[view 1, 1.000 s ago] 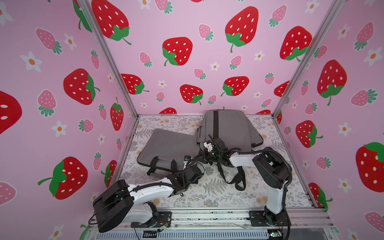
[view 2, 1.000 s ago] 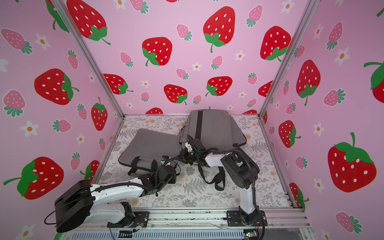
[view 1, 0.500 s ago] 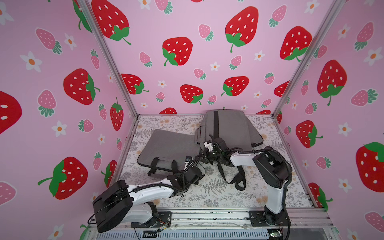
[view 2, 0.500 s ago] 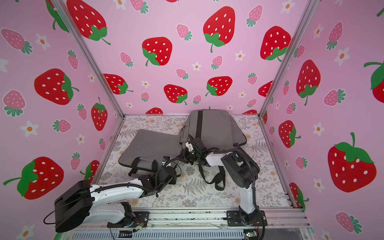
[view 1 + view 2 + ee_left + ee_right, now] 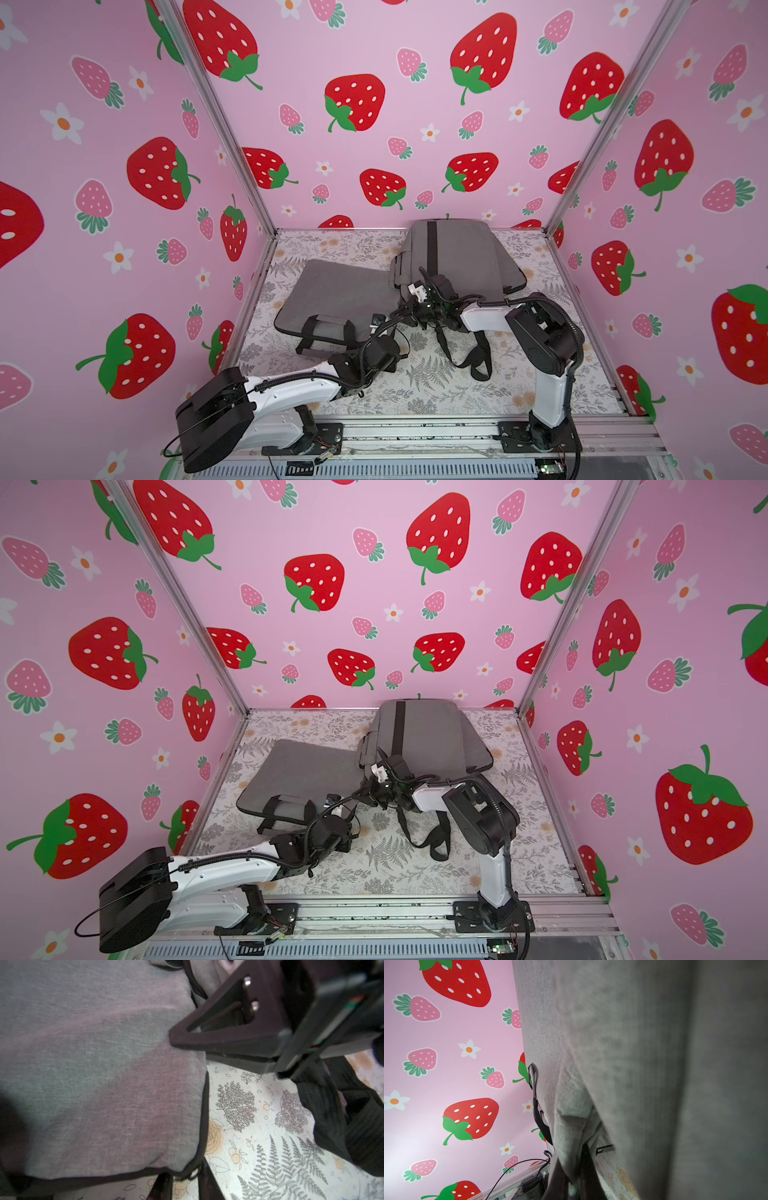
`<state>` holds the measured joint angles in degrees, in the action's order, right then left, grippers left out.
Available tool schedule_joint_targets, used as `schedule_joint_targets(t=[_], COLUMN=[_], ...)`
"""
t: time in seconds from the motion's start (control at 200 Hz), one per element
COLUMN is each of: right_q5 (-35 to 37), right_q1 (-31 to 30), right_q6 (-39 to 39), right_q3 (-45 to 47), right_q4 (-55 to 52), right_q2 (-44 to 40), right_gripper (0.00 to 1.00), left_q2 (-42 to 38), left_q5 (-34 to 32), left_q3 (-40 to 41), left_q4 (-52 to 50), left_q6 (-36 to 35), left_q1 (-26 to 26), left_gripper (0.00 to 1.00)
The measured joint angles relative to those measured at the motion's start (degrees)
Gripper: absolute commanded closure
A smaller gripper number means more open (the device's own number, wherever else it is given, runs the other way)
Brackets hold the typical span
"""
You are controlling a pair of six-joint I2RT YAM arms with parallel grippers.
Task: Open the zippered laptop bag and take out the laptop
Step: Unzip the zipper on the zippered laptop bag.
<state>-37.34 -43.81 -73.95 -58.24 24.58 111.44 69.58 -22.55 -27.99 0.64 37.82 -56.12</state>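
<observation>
Almost nothing has shifted over the last second: the left arm has only nudged, and the right arm keeps its place. The left gripper [image 5: 185,1185] sits at the black-trimmed near corner of the gray laptop bag [image 5: 332,291]. Its jaws are a narrow gap apart, tablecloth showing between them; I cannot tell whether they pinch anything. The bag lies flat on the floral table [image 5: 519,374], left of centre, with its handles [image 5: 328,328] toward the front. The right gripper [image 5: 172,1038] is clamped tight on a pucker of the bag's fabric at its right edge. Further right lies a second gray bag [image 5: 461,253] with a black stripe, and a black strap [image 5: 478,361] trails in front of it.
</observation>
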Motion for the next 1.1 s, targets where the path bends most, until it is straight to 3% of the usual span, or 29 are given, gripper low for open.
schedule_joint_targets(t=[0.13,0.56,0.92,0.955,1.101], right_q5=[0.0,0.02,0.2,0.2,0.22], right_q1=[0.31,0.39,0.42,0.42,0.42], right_q6=[-0.22,-0.96,-1.03,-1.03,-1.03], right_q3=[0.0,-0.11,-0.26,-0.28,-0.28], right_q4=[0.07,0.04,-0.09,-0.15,-0.17], right_q2=[0.0,-0.02,0.0,0.0,0.0], right_gripper=[1.0,1.0,1.0,1.0,1.0], left_q2=[0.13,3.08,5.16,5.14,3.91], left_q5=[1.31,2.67,4.09,4.17,4.17], left_q3=[0.0,0.96,1.66,1.92,2.91], left_q4=[1.22,5.51,8.7,9.09,9.53], left_q6=[-2.34,-4.81,-5.11,-5.03,-5.11], left_q1=[0.26,2.49,2.78,2.78,2.78], left_gripper=[0.67,0.7,0.93,1.0,1.0])
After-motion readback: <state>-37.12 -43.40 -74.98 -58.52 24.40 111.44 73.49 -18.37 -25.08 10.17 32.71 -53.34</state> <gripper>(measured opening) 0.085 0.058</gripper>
